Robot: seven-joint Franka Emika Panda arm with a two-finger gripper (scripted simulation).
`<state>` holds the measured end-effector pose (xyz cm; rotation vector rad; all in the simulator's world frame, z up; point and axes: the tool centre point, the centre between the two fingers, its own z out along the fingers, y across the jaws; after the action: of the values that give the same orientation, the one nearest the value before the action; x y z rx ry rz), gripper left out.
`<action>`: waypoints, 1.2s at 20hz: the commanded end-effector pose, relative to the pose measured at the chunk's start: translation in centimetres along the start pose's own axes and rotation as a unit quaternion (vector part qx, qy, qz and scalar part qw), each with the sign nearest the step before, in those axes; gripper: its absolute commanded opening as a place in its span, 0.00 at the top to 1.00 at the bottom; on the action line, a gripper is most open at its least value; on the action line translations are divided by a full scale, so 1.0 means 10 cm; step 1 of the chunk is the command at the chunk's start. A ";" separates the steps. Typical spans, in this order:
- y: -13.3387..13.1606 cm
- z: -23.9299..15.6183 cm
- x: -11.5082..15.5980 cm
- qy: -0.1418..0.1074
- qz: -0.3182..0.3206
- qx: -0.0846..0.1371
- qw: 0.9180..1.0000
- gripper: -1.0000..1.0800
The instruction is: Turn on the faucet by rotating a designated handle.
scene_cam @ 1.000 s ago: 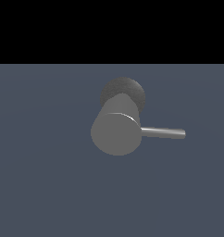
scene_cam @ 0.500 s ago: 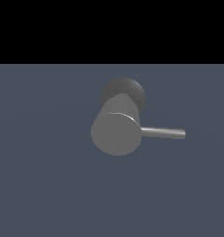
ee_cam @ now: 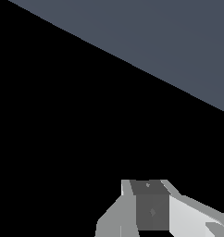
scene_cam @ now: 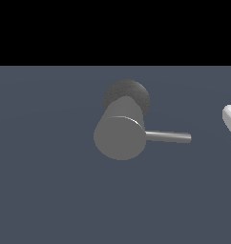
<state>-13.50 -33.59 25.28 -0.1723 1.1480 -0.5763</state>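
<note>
The faucet (scene_cam: 120, 137) is a thick matte grey cylinder with its flat round end facing the exterior view, on a darker rounded base (scene_cam: 129, 94). The handle (scene_cam: 168, 137) is a thin shiny rod that sticks out level toward the exterior view's right. A white part of my arm (scene_cam: 230, 119) shows at that view's right edge, apart from the rod's tip. In the wrist view my gripper (ee_cam: 150, 186) shows only as grey and white fingers (ee_cam: 115, 217) at the frame edge, with nothing between them. Faucet and handle are out of the wrist view.
The faucet stands on a flat blue-grey floor (scene_cam: 50, 181), which also fills a slanted band of the wrist view (ee_cam: 178, 41). Beyond the floor is black background.
A white part of my arm has come into the exterior view at its right edge. The faucet and handle have not moved.
</note>
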 end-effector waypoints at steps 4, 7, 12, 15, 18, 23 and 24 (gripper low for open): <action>0.47 -0.34 0.51 0.088 0.064 -0.002 0.994 1.00; 0.69 -0.50 0.68 0.125 0.089 -0.006 0.988 1.00; 0.97 -0.71 0.87 0.168 0.120 -0.013 0.978 1.00; 1.08 -0.80 0.95 0.187 0.132 -0.016 0.973 1.00; 1.16 -0.87 0.99 0.198 0.141 -0.019 0.970 1.00; 1.32 -0.87 0.93 0.197 0.148 -0.023 0.969 1.00; 1.35 -0.87 0.91 0.196 0.150 -0.025 0.969 1.00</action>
<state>-14.22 -26.06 8.69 0.0791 1.5410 -0.3252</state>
